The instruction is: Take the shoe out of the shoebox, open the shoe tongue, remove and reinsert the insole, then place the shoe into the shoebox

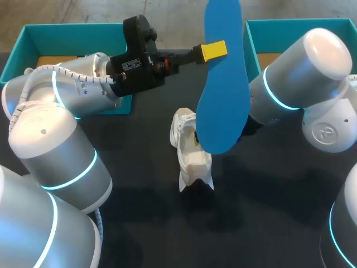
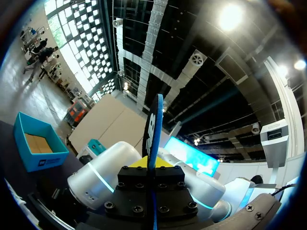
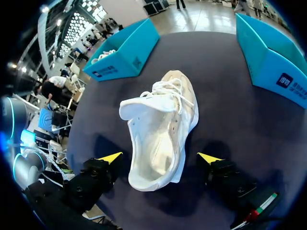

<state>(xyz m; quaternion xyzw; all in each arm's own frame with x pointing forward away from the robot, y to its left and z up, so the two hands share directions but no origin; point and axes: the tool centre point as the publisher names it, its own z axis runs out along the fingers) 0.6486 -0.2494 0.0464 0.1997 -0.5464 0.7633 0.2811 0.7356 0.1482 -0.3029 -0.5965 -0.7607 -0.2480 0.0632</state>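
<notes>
– Left gripper (image 1: 213,50) is clamped on the flat blue foam insole (image 1: 223,84) and holds it high above the table, broad end hanging lowest.

– And the shoe?

– The white lace-up sneaker (image 1: 192,156) lies on the dark tabletop (image 1: 139,212), outside both teal cardboard shoeboxes (image 1: 67,28), with its opening gaping.

– Which step is that?

– The insole is out, so I judge reinsertion comes next. That calls for bringing the insole down and sliding it, one end first, into the opening while something steadies the shoe.

– How are the arms posed?

– The left arm reaches in level from its side, wrist turned so the insole stands edge-on between its fingers. The right gripper (image 3: 159,158) hangs over the sneaker's near end. Its fingers are spread wide, one on either side, and neither touches the shoe.
</notes>
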